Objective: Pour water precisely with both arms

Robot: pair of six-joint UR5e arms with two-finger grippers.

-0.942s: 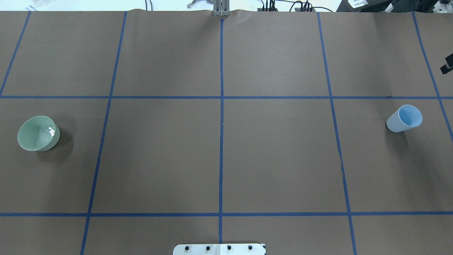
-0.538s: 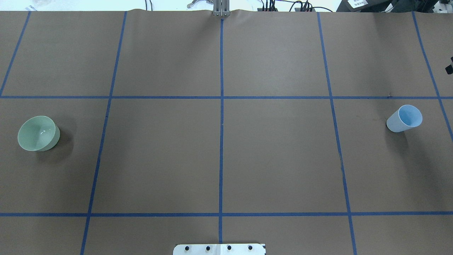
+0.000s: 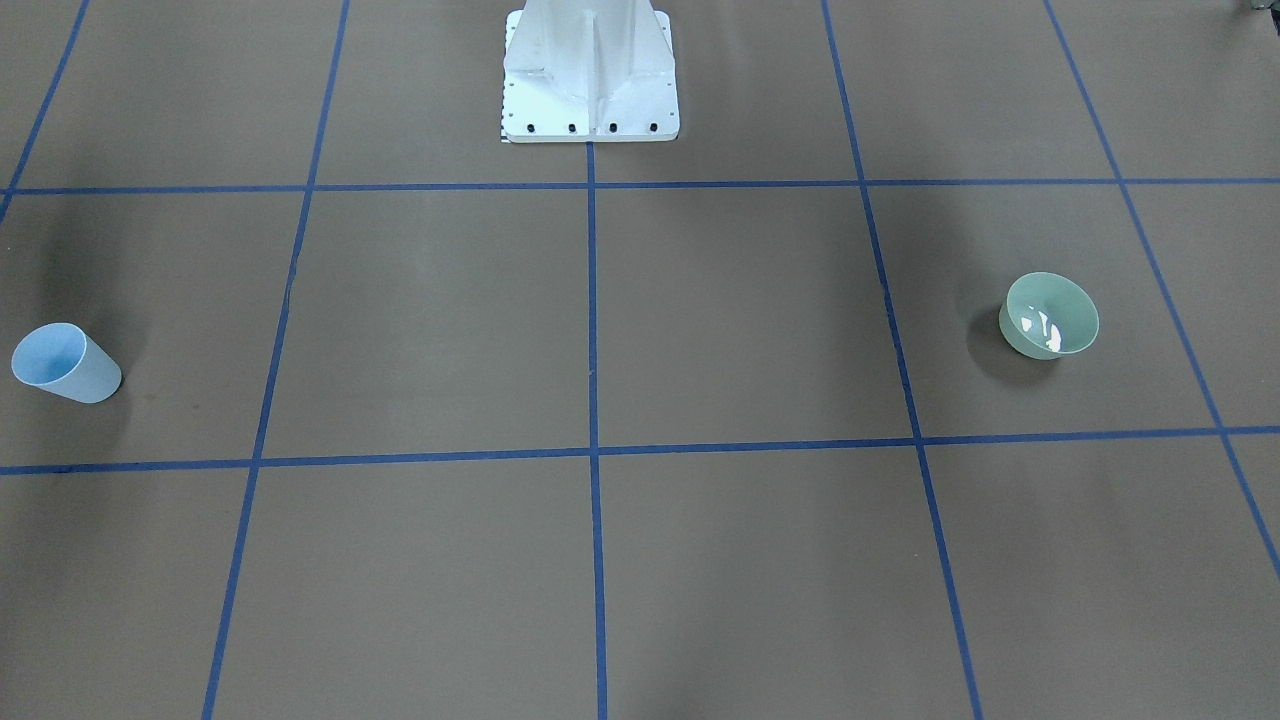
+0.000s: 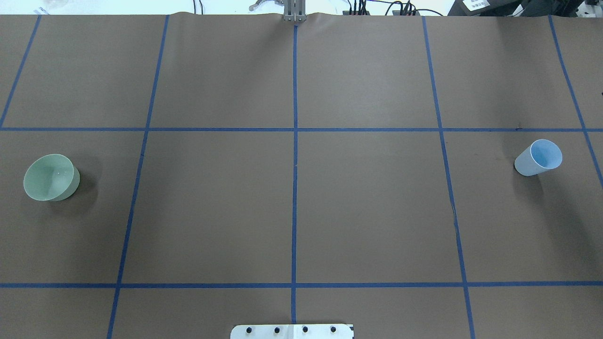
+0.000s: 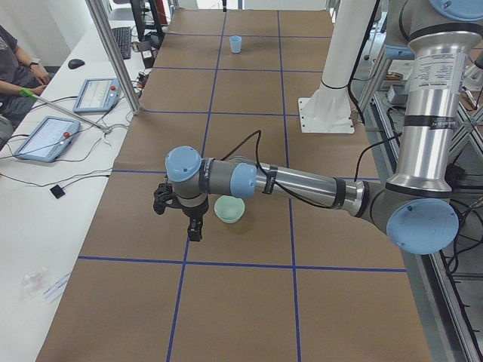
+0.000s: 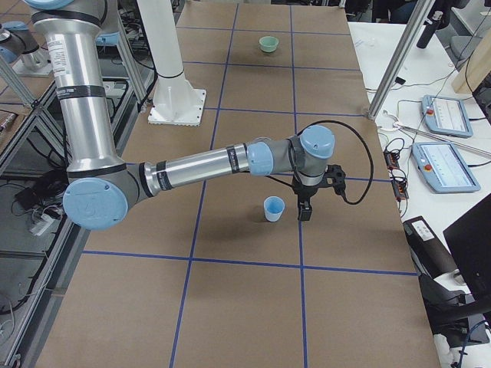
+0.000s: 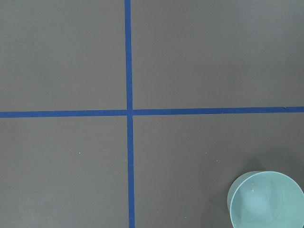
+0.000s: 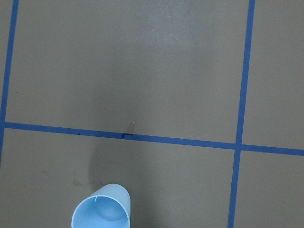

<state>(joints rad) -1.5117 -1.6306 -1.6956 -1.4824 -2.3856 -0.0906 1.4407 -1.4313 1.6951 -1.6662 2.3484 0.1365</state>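
Note:
A pale green bowl (image 4: pixel 51 177) (image 3: pixel 1050 315) stands upright on the robot's left side of the brown table, with bright glints inside it. A light blue cup (image 4: pixel 539 157) (image 3: pixel 65 363) stands upright on the far right side. The left arm (image 5: pixel 302 183) reaches out high, and its gripper (image 5: pixel 185 219) hangs just beyond the bowl (image 5: pixel 229 209), apart from it. The right arm (image 6: pixel 199 165) holds its gripper (image 6: pixel 304 208) beside the cup (image 6: pixel 274 208). Both grippers are open. Each wrist view shows its vessel at the bottom: bowl (image 7: pixel 266 199), cup (image 8: pixel 102 209).
The white pedestal (image 3: pixel 590 70) (image 4: pixel 292 331) stands at the robot's edge, in the middle. Blue tape lines (image 4: pixel 294 141) divide the table into squares. Tablets (image 5: pixel 45 136) (image 6: pixel 445 165) and cables lie on white side desks, and a person's arm (image 5: pixel 15 75) rests at one.
A dark bit of the right gripper at the overhead view's right edge has slid out of view. The glints in the bowl have faded. Bowl and cup have not moved.

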